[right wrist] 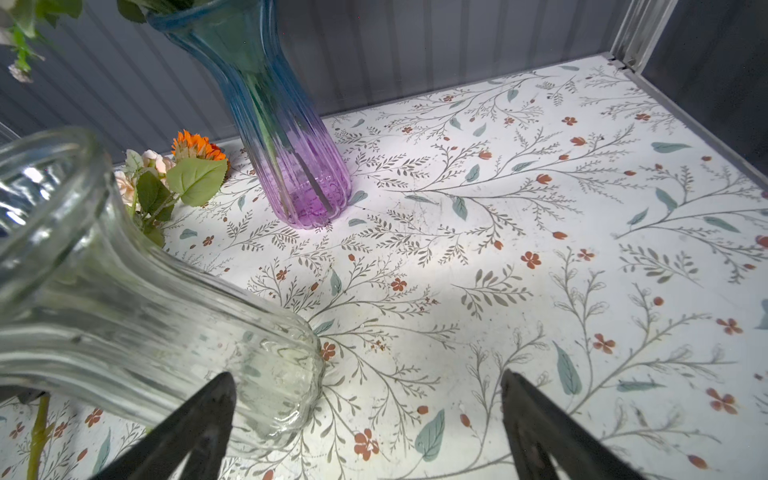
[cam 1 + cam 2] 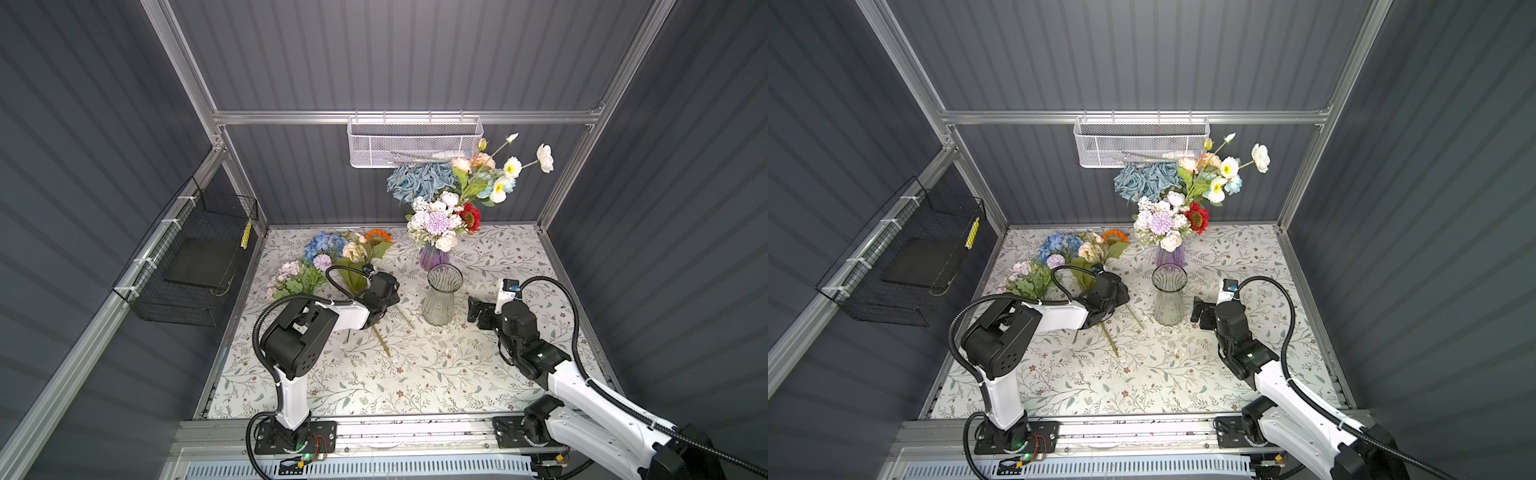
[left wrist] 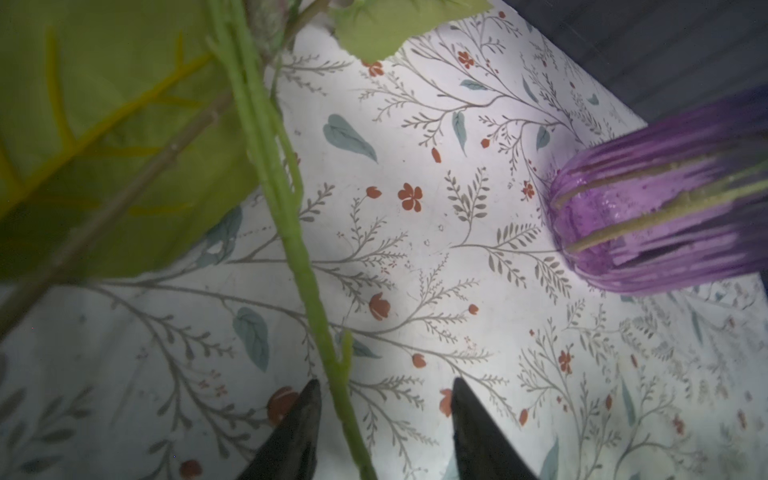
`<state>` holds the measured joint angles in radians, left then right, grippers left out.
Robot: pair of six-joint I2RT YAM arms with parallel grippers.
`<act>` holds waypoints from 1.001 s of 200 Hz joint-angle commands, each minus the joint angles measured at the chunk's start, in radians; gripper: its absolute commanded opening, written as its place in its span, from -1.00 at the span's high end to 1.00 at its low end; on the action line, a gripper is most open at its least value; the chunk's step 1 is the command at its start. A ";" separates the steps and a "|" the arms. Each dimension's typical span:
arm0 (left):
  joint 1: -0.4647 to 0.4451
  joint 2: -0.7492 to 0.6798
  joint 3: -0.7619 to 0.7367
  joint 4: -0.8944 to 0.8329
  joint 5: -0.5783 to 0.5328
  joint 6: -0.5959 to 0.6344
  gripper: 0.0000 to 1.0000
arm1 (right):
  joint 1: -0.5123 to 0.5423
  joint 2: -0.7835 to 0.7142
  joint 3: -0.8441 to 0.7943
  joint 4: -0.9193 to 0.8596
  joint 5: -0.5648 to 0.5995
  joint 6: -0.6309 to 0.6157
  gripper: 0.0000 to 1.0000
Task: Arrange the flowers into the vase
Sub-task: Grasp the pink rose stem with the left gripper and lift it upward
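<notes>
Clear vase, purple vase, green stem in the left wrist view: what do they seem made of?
Clear vase: probably glass, ribbed, glossy, colourless; the mat shows through it. Purple vase: likely tinted glass, ribbed, blue fading to purple; stems show inside. Green stem: seemingly moulded plastic, matte, with stubby nubs.

Glossy ribbed glass vase (image 2: 441, 303); tablecloth (image 2: 415, 374) seemingly matt.

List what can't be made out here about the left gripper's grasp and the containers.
- Left wrist view: whether the left gripper touches the green stem; the picture's edge cuts it off.
- In both top views: the arm's wrist hides those jaws.
- Left wrist view: that stem's bloom, beyond the picture's top edge.
- In a top view: the white mesh basket's contents, too small.
</notes>
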<state>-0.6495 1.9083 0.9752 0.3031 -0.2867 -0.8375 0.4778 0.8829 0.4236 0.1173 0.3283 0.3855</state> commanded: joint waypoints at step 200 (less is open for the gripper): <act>-0.007 -0.527 -0.299 0.268 -0.051 0.149 1.00 | -0.008 -0.062 0.145 -0.023 -0.114 -0.005 -0.98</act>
<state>-0.6495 1.4597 0.6971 0.4950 -0.3161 -0.8150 0.4736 0.8570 0.5369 0.0570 0.2749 0.3931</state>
